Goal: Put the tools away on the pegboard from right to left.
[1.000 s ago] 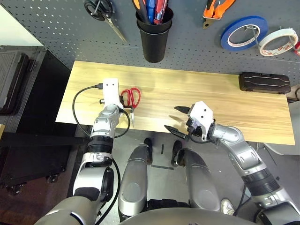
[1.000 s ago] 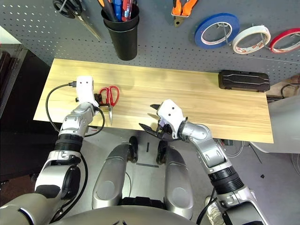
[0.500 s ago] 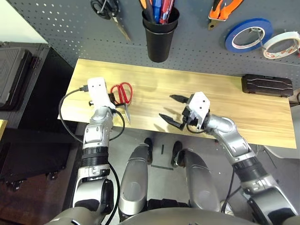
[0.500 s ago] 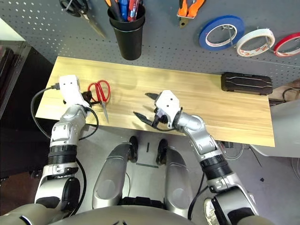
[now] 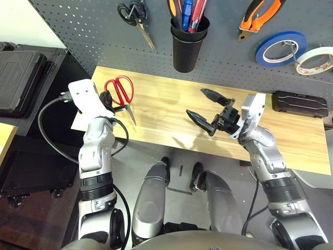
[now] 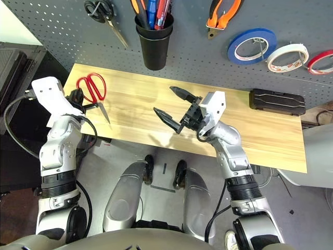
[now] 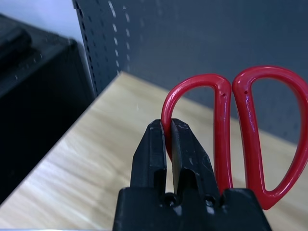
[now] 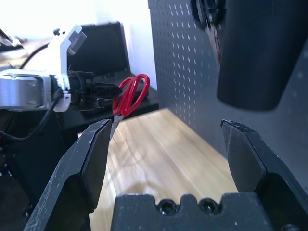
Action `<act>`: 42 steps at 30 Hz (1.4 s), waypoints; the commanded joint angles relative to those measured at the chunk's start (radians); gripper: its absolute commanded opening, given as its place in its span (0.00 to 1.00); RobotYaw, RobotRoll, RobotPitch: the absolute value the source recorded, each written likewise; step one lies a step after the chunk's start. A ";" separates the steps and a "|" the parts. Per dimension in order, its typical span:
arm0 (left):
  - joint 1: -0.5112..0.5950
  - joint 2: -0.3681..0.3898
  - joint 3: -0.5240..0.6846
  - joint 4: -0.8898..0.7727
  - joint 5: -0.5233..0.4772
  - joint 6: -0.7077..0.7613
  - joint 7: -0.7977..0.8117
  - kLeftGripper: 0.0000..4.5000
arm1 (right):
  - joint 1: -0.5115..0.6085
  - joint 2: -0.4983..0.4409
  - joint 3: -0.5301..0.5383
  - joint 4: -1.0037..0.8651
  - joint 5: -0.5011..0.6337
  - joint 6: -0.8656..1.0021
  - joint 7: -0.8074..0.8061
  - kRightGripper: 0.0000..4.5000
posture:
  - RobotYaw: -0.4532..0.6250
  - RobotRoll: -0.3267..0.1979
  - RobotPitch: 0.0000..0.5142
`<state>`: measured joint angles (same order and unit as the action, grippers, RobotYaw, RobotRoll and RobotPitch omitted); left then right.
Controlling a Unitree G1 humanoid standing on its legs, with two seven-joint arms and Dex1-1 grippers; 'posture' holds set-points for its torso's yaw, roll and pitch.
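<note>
Red-handled scissors (image 5: 119, 89) clamped in left hand (image 7: 166, 144), blades partly hidden; right hand (image 6: 173, 104) spread apart.

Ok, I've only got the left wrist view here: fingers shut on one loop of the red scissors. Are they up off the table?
Observer: Yes, the red-handled scissors hang from the left gripper above the table, blades pointing down.
Operator: And the other arm?
Observer: The right gripper is open and holds nothing, over the table's middle.
Operator: What's on the pegboard?
Observer: On the pegboard, black-handled scissors hang left of the black cup.
</note>
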<state>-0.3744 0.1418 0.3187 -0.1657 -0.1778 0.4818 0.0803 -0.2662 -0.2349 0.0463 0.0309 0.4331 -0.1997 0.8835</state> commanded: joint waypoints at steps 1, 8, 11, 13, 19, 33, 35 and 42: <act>-0.005 0.011 0.014 -0.035 -0.018 -0.010 -0.003 0.00 | 0.013 0.003 -0.022 -0.033 0.030 -0.035 0.018 1.00 | 0.73 0.62 0.45; -0.061 0.037 0.022 -0.035 -0.031 -0.018 -0.002 0.00 | 0.018 -0.007 -0.050 -0.052 0.057 -0.070 0.036 1.00 | 0.72 0.62 0.42; -0.090 0.045 0.026 -0.032 -0.038 -0.021 -0.003 0.00 | 0.023 -0.007 -0.057 -0.066 0.065 -0.078 0.032 1.00 | 0.71 0.62 0.41; -0.108 0.048 0.026 -0.032 -0.042 -0.021 -0.003 0.00 | 0.026 -0.003 -0.061 -0.079 0.072 -0.084 0.027 1.00 | 0.71 0.62 0.41; -0.150 0.058 0.021 -0.023 -0.057 -0.036 -0.017 0.00 | 0.027 0.004 -0.071 -0.100 0.079 -0.093 0.015 1.00 | 0.70 0.62 0.39; -0.187 0.050 -0.004 -0.022 -0.118 -0.052 -0.062 0.00 | 0.022 0.004 -0.073 -0.086 0.065 -0.118 -0.007 1.00 | 0.68 0.62 0.39; -0.196 0.048 -0.012 -0.015 -0.123 -0.050 -0.070 0.00 | 0.023 0.003 -0.071 -0.086 0.063 -0.120 -0.011 1.00 | 0.68 0.62 0.39; -0.252 0.043 -0.038 0.053 -0.135 -0.054 -0.100 0.00 | 0.020 0.005 -0.065 -0.079 0.050 -0.123 -0.024 1.00 | 0.68 0.62 0.39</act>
<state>-0.6176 0.1913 0.2915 -0.1298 -0.2972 0.4369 -0.0074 -0.2576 -0.2285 -0.0131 -0.0433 0.4897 -0.3094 0.8614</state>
